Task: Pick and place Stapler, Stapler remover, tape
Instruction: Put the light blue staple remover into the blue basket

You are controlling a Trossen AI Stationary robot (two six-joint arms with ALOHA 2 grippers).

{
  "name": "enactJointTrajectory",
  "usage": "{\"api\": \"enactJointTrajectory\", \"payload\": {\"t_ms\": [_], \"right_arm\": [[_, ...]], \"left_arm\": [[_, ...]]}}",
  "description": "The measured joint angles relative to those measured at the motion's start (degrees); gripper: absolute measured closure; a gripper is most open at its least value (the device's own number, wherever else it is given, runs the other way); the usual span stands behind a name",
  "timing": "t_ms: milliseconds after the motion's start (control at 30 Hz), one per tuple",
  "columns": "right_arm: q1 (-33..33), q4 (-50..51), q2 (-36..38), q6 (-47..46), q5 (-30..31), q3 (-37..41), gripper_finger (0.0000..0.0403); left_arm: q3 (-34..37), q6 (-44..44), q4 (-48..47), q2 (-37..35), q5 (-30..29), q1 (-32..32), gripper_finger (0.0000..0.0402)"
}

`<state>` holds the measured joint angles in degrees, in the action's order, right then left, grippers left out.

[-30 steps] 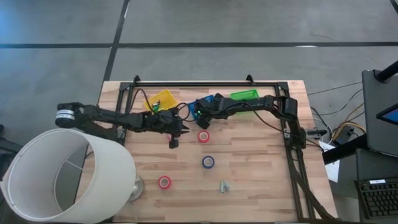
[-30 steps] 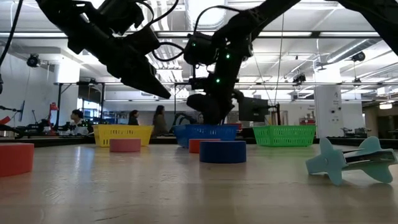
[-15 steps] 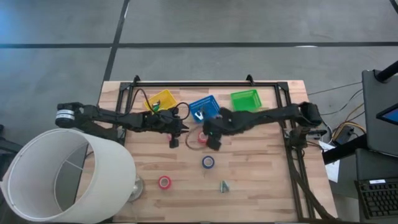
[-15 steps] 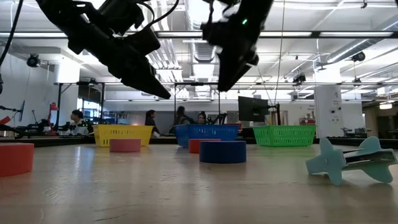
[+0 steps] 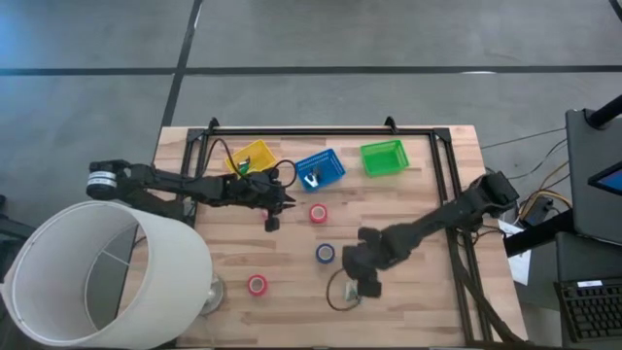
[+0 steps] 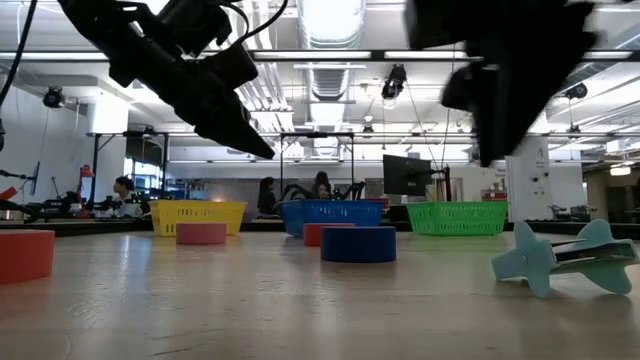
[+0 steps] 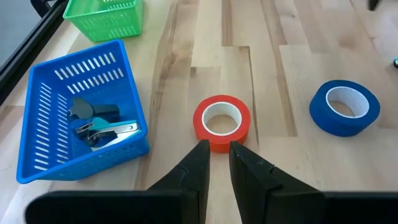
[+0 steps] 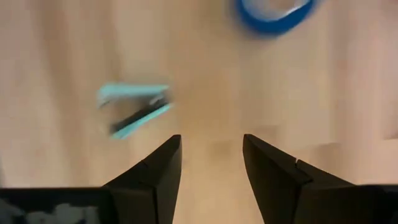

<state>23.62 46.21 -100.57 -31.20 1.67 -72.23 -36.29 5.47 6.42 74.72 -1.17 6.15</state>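
No writing is legible. Right hand (image 8: 208,177), fingers wide, hangs above the staple remover (image 8: 134,109); left hand (image 7: 217,155), narrow, near red tape (image 7: 221,122).

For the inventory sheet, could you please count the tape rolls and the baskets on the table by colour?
Red tape rolls: 3
Blue tape roll: 1
Yellow basket: 1
Blue basket: 1
Green basket: 1
Total: 7

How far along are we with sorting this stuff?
Done: a stapler lies in the blue basket. In hand: the right gripper, jaws open, is near the teal staple remover. Left: red tape, blue tape and another red roll; the left gripper waits.
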Motion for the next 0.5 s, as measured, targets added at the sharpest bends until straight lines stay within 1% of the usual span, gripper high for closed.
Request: {"api": "enactJointTrajectory", "payload": {"t_ms": [100,200,333,400,467,500], "right_arm": [[1.59,-4.51,-0.08,-3.99,-6.16,2.21,0.0234],[1.76,-10.17,-0.09,-9.95,-11.8,3.75,0.0234],[1.16,-18.05,-0.09,-23.56,-12.86,6.14,0.0234],[0.5,-19.43,-0.09,-30.45,-12.81,6.84,0.0234],[0.04,-19.36,-0.09,-34.55,-12.77,7.64,0.0234],[-0.1,-19.33,-0.09,-35.06,-13.03,8.11,0.0234]], "left_arm": [[0.0,-0.62,0.0,0.0,0.0,-0.02,0.0337],[0.0,-1.03,0.02,0.0,0.0,-0.02,0.0337],[0.0,-1.22,0.02,0.0,0.0,-0.02,0.0337],[0.0,-1.24,0.02,0.0,0.0,-0.02,0.0337],[0.0,-1.24,0.03,0.0,0.0,-0.02,0.0337],[0.0,-1.24,0.02,0.0,0.0,-0.02,0.0337]]}}
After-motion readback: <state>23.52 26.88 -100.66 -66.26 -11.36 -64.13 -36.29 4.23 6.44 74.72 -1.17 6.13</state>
